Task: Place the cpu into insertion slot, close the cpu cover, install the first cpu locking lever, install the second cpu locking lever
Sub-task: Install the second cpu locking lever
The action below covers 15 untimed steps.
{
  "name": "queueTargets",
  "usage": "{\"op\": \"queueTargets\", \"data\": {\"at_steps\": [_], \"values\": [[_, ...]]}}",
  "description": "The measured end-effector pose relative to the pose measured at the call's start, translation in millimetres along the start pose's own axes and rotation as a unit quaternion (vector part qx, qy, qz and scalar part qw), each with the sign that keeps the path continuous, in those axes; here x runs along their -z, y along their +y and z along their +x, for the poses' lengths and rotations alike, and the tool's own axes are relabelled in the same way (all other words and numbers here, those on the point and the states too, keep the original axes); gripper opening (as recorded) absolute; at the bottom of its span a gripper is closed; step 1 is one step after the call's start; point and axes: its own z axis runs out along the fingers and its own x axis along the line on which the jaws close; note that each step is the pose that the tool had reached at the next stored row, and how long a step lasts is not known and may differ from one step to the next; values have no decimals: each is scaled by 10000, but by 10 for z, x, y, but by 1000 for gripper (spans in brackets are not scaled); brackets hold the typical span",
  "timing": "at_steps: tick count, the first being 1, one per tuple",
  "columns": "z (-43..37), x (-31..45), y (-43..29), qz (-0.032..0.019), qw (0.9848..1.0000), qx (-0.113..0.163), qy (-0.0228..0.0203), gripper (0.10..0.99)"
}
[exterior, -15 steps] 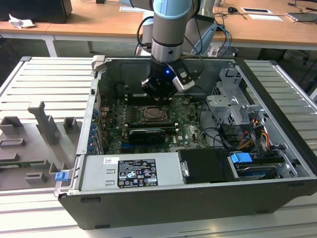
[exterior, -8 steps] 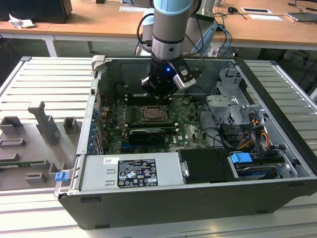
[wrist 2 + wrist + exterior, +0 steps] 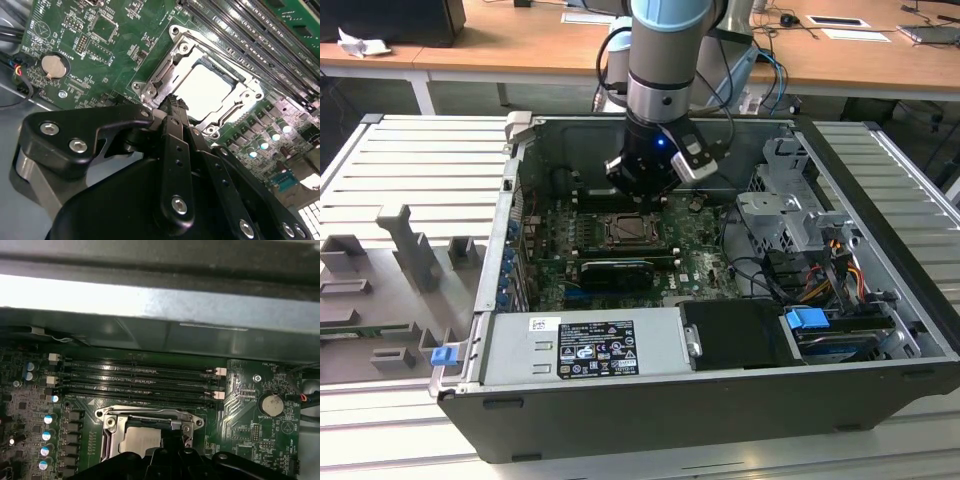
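In the exterior view, an open computer case [image 3: 880, 200] is seen lying on a ribbed metal table [image 3: 410, 160], with grey plastic fixtures [image 3: 410, 250] set out at that view's left. Inside the case a green motherboard [image 3: 550, 240] is laid flat. The gripper [image 3: 642, 178] is held just above the board's far part, close over the insertion slot [image 3: 628, 232].

In the second wrist view the cpu [image 3: 207, 90] is seen seated in the insertion slot [image 3: 150, 90], its pale top lying flat within the window of the cpu cover [image 3: 245, 95], which is lowered around it. The gripper [image 3: 176, 106] is seen with its black fingertips [image 3: 179, 103] brought together, nothing being held between them, at the slot's edge; whether contact is made cannot be told.

In the first wrist view the long black memory slots [image 3: 135, 377] are shown just beyond the slot, and a coin battery [image 3: 273, 403] is seen further along the board.
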Motion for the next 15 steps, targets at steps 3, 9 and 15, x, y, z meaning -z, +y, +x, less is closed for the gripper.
{"op": "queueTargets", "data": {"at_steps": [3,9,15], "values": [[2,11,-21,0,10000,0,0,106],[12,17,-126,0,10000,0,0,106],[13,63,-139,-1,10000,0,0,106]]}}
